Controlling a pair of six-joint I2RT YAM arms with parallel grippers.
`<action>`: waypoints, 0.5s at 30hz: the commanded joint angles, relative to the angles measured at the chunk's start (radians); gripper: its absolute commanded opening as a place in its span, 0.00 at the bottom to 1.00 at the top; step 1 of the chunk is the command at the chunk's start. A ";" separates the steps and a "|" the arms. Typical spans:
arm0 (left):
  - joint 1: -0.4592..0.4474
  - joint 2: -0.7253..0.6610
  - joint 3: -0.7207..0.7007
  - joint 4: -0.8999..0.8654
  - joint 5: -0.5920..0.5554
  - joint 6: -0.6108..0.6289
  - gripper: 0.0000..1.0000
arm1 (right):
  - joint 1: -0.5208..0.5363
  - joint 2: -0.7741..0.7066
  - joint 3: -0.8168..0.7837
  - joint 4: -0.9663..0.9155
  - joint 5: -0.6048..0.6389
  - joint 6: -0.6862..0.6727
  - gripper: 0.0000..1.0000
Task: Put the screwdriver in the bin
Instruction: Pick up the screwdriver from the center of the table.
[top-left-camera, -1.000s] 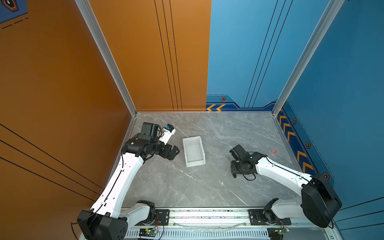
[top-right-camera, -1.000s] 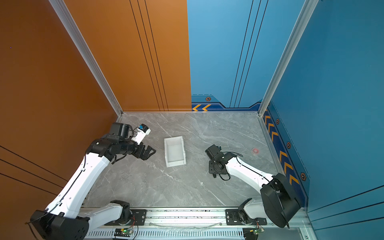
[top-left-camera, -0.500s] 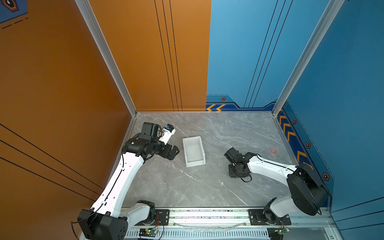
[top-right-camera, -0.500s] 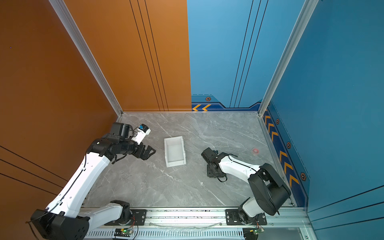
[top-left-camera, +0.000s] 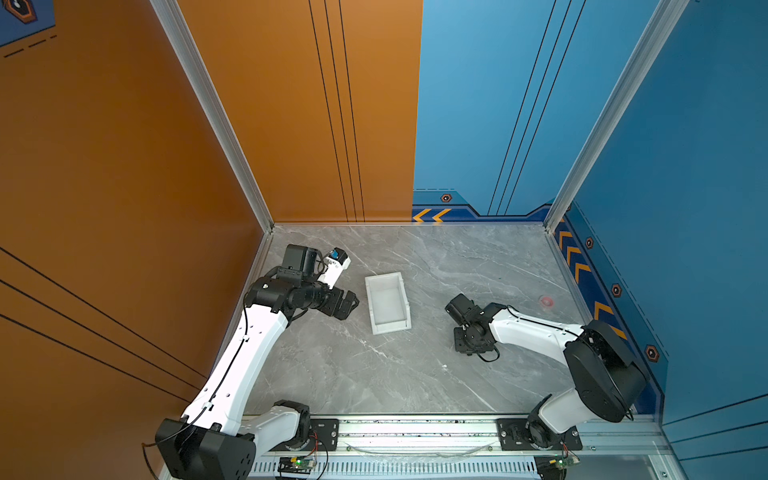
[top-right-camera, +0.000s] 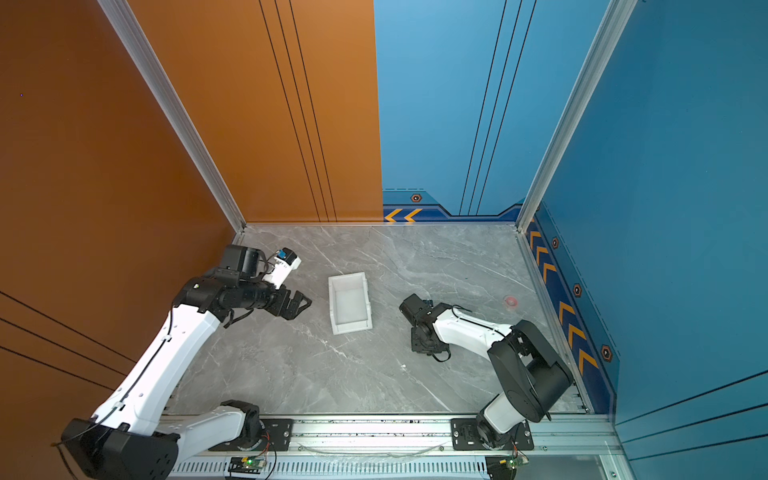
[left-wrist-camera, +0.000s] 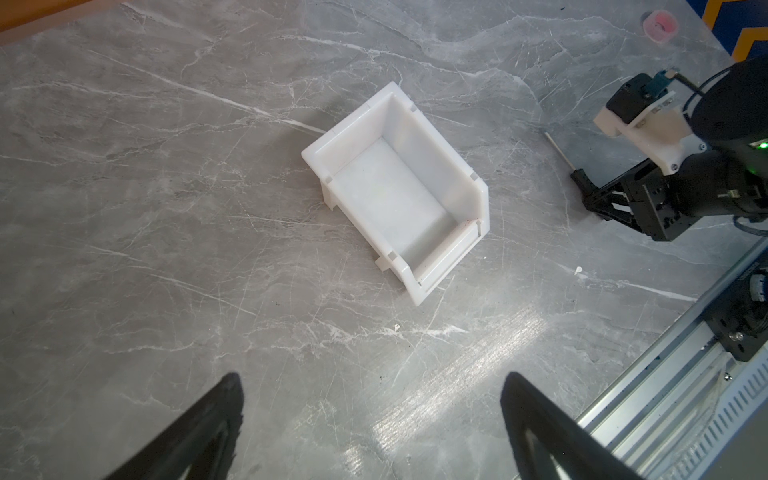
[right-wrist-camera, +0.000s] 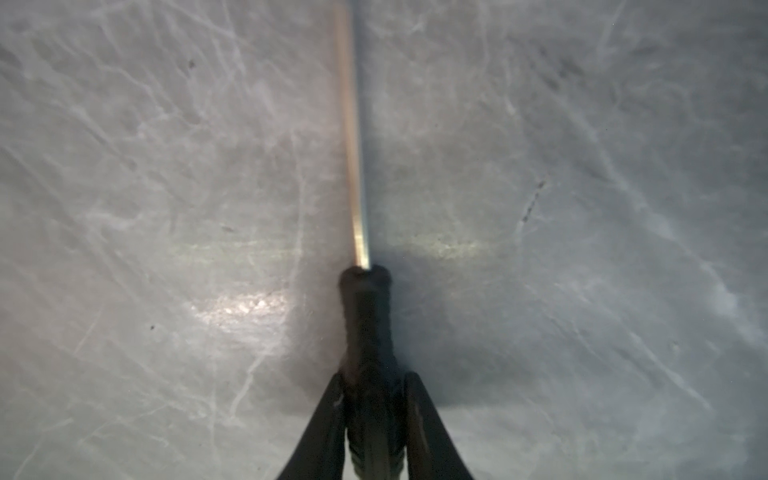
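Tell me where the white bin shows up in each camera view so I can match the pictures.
A top view: the bin sits about midway across the table.
A top view: the bin, likewise mid-table.
Left wrist: near the picture's middle, empty.
Right wrist: not in it; only the screwdriver and table.
Shared landmark: the pink round thing, in both top views and the left wrist.

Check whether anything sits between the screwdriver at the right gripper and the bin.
Nothing visible. The right gripper is shut on the screwdriver by its handle; only bare table lies between it and the empty bin. The left gripper, open, is on the bin's far side, off that path.
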 joint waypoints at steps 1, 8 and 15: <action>-0.005 0.008 0.024 -0.016 -0.003 -0.016 0.98 | 0.007 0.020 0.001 -0.001 -0.004 0.000 0.19; -0.002 0.019 0.023 -0.017 -0.011 -0.011 0.98 | 0.014 -0.023 0.002 -0.009 -0.005 -0.013 0.15; 0.002 0.008 -0.019 -0.016 -0.011 -0.014 0.98 | 0.018 -0.093 0.044 -0.063 0.002 -0.028 0.15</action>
